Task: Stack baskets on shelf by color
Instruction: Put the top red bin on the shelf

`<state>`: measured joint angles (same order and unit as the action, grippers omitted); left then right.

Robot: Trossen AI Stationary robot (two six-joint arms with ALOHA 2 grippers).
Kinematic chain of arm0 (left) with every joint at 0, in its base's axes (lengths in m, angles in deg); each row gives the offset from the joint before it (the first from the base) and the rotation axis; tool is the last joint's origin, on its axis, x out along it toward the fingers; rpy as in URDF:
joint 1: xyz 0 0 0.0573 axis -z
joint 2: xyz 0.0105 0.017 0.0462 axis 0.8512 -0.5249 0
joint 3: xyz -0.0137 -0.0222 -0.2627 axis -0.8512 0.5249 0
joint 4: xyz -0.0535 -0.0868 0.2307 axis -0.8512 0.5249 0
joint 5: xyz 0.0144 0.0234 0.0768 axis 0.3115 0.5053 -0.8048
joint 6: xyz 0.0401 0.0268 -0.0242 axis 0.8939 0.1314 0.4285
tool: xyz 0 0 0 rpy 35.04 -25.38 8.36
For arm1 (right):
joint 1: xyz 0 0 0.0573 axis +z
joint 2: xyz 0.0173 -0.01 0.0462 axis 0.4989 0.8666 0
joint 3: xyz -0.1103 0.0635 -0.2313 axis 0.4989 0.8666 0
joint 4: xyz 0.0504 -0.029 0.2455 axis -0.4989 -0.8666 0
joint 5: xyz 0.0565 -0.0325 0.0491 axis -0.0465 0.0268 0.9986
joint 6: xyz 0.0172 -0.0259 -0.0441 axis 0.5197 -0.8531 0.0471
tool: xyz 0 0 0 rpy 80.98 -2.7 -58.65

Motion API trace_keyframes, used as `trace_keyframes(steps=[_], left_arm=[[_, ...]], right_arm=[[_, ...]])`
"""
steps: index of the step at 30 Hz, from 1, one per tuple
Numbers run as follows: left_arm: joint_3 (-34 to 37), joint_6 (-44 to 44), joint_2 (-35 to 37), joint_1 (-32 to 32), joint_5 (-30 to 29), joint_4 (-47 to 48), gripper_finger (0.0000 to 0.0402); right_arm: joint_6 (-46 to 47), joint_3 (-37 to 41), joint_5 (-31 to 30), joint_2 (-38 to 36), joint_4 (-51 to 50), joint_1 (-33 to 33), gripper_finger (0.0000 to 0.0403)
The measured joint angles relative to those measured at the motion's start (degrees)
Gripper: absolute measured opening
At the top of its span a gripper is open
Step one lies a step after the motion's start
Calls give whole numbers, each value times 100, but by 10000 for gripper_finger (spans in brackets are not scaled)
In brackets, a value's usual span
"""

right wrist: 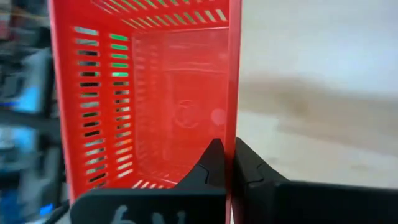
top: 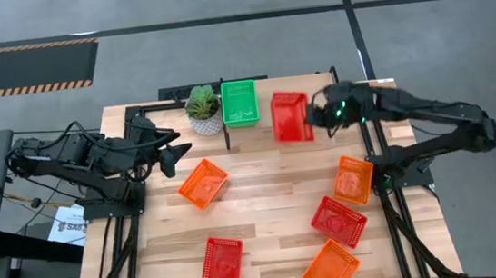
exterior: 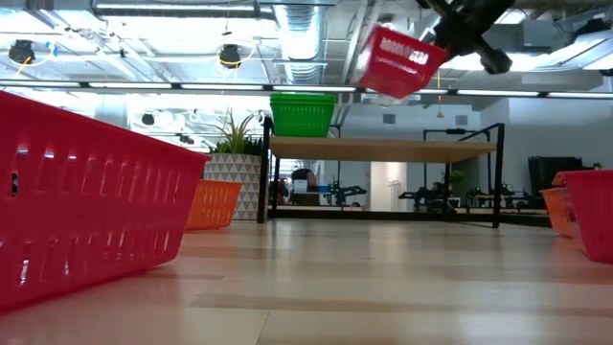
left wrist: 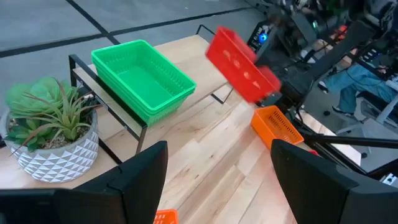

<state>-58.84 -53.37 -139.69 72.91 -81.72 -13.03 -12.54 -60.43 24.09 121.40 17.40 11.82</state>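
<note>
Baskets, nine by our count where visible; we list them with the rig.

Item one: red basket (top: pixel 291 117), held in the air by the right end effector (top: pixel 319 114), which is clamped on one long wall of it. In the right wrist view we see the two fingers (right wrist: pixel 214 163) pressed together on the red rim, one on each side of it. In the low view this basket (exterior: pixel 397 60) hangs tilted above the shelf (exterior: pixel 383 148), clear of the board.

Item two: green baskets (top: pixel 238 103), nested on the left end of the shelf. In the left wrist view we see more than one rim in the stack (left wrist: pixel 142 78), though we cannot tell the exact number.

Item three: potted plant (top: pixel 203 109) in a white patterned pot, on the table just beside the shelf's left end.

Item four: loose baskets on the table (top: pixel 260 170). Orange: one left of centre (top: pixel 203 182), one at the right edge (top: pixel 353 179), one at the near right (top: pixel 331 268). Red: one at the near edge (top: pixel 221 264), one on the right (top: pixel 339 221) between the two right-hand orange ones.

Item five: left end effector (top: pixel 175 155), over the table's left side near the plant, fingers spread apart and holding nothing, as the left wrist view confirms.
</note>
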Motion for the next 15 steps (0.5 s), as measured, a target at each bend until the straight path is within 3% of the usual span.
trace_keyframes(steps=[8,15], left_arm=[[0,-39,0,0,0,0,274],[0,-44,0,0,2,2,274]], right_arm=[[-1252,-1685,350,1247,-1165,-1278,5],[-1775,-2332,728,2352,-1475,-1768,10]])
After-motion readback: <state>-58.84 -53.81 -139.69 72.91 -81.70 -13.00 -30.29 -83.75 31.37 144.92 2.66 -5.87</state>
